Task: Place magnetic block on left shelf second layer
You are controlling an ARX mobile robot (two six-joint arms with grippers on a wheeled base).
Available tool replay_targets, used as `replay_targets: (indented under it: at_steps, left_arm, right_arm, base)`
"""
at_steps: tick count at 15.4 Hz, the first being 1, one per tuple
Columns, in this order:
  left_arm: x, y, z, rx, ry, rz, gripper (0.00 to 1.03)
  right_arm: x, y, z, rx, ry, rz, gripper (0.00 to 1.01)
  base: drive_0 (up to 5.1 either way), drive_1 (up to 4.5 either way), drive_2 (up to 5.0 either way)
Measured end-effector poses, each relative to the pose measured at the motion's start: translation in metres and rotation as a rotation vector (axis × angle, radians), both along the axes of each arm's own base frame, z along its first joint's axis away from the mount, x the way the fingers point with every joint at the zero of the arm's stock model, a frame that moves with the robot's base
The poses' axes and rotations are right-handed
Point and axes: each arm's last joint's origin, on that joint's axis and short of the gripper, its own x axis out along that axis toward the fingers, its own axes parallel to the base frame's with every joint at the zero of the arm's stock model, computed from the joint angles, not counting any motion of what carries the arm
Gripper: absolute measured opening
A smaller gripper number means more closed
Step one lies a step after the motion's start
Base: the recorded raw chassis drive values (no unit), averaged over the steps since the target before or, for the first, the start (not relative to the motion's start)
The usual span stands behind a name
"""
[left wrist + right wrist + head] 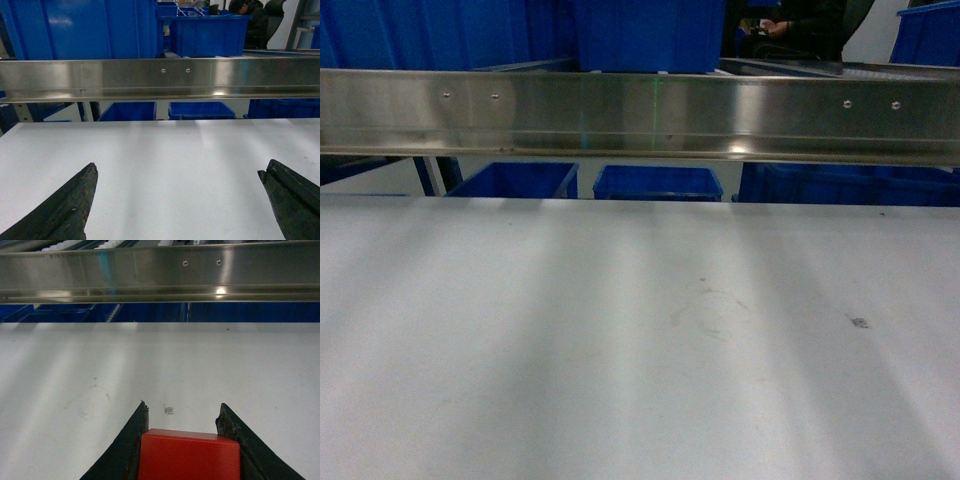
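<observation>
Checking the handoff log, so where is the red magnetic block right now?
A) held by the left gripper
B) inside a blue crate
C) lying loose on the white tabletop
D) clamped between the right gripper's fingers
D: the right wrist view shows the magnetic block wedged in the right gripper, while the left gripper gapes empty.

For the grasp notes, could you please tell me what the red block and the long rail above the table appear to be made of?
Magnetic block: probably smooth plastic, evenly red with a soft sheen. Rail: brushed metal, likely stainless steel, grey with streaky reflections and screw heads.
</observation>
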Motion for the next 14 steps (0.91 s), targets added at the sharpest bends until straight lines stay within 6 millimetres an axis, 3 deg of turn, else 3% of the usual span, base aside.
replay_targets:
  at_steps: [14]
  left_arm:
    - [0.0,0.0,0.0,0.0,0.0,0.0,0.98]
  right_arm:
    - [-0.0002,0.0,-0.0002,0.0,0.0,0.0,0.33]
  base:
    - [-4.9,2.5,2.5]
